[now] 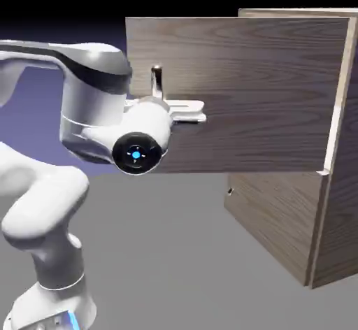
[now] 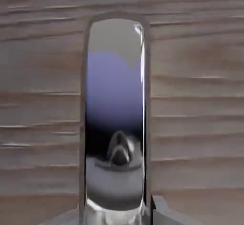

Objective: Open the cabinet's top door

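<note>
One cabinet [image 1: 334, 210], two doors — top door [image 1: 238, 91] swung wide toward the exterior view's left, lower door [image 1: 276, 220] closed — two fingers [image 2: 164, 214] clamped on its one upright handle [image 2: 114, 114].

A grey floor [image 1: 182, 266] meets a blue-violet backdrop [image 1: 42, 112] that darkens to black above.

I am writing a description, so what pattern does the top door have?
Brown-grey wood grain on the top door, best seen in the exterior view.
</note>
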Controlling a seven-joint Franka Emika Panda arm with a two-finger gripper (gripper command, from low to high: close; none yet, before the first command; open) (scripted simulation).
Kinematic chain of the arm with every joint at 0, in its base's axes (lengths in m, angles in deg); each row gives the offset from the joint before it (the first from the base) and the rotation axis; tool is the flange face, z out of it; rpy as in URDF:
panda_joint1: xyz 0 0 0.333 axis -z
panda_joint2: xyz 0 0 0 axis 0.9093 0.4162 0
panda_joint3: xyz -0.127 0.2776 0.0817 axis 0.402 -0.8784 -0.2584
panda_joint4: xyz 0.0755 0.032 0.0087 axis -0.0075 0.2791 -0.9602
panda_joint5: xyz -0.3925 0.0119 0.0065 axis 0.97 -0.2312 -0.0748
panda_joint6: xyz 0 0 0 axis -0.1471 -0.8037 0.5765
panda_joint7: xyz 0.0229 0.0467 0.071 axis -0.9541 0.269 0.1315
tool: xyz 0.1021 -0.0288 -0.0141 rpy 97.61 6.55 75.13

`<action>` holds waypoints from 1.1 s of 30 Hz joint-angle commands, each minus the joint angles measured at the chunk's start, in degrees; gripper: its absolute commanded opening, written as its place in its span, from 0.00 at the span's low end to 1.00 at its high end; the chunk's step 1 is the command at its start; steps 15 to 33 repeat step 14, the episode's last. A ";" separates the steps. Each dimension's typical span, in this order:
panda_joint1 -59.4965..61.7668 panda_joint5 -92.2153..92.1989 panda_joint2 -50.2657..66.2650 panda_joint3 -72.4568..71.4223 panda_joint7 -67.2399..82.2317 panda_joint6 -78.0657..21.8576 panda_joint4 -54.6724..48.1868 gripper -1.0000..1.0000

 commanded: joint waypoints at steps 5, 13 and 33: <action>-5.38 6.31 10.38 8.20 4.50 -8.99 -9.36 0.00; -14.68 12.13 27.00 20.26 12.74 -24.08 -25.32 0.00; -15.63 12.55 29.07 21.60 13.95 -25.97 -27.22 0.00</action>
